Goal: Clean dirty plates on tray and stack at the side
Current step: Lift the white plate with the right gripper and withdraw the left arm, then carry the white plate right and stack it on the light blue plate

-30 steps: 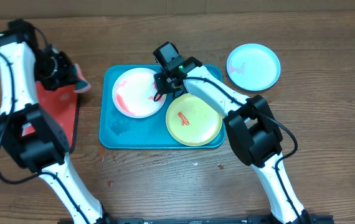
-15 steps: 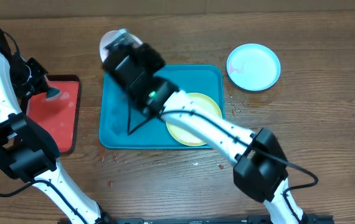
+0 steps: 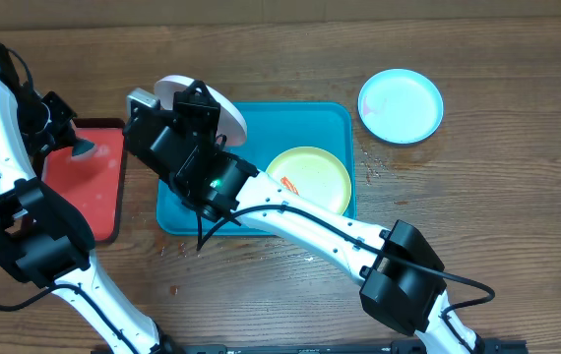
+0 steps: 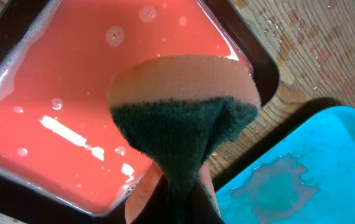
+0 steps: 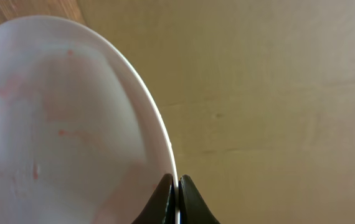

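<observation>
My right gripper (image 5: 177, 186) is shut on the rim of the white plate (image 5: 59, 118), which it holds lifted and tilted on edge above the teal tray's (image 3: 182, 211) back left corner; the plate (image 3: 223, 108) carries faint red smears. The yellow-green plate (image 3: 310, 177) with an orange smear lies on the tray's right half. The light blue plate (image 3: 401, 105) lies on the table to the tray's right. My left gripper (image 4: 180, 199) is shut on an orange and green sponge (image 4: 184, 112) above the red tray (image 3: 84, 187).
The red tray (image 4: 59, 112) with a dark rim holds soapy pink water and stands left of the teal tray (image 4: 302, 174). The teal tray has wet smears at its left end. Water drops lie on the wooden table around it.
My right arm has swung the white plate up off the teal tray and tilted it on edge. My left arm drew the sponge back over the red tray, then held still.
</observation>
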Controlling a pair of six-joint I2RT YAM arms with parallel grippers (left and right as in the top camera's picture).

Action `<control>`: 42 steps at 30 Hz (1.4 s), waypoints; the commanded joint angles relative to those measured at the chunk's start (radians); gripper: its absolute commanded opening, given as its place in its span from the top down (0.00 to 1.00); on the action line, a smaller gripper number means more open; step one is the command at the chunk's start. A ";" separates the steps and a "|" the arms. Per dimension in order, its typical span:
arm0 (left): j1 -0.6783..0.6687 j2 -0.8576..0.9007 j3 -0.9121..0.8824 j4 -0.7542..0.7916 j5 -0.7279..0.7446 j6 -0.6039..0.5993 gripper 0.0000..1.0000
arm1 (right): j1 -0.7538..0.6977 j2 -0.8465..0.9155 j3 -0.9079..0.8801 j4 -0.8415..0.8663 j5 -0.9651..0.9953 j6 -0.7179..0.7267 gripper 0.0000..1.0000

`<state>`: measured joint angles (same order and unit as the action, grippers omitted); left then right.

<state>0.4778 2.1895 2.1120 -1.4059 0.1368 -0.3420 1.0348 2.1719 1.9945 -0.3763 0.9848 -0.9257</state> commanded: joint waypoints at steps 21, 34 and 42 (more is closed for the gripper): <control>-0.007 -0.024 0.002 -0.005 -0.013 -0.017 0.96 | -0.105 -0.025 0.015 0.116 0.013 0.253 0.96; -0.007 -0.024 0.002 -0.007 -0.014 -0.013 0.96 | -0.386 -0.043 0.016 -0.264 -0.663 0.939 0.96; -0.007 -0.024 0.002 0.005 -0.013 -0.013 0.96 | -0.884 -0.018 0.015 -0.489 -1.245 1.275 0.96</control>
<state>0.4778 2.1895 2.1120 -1.4071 0.1291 -0.3416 0.2871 2.1666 1.9976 -0.8089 -0.0090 0.1642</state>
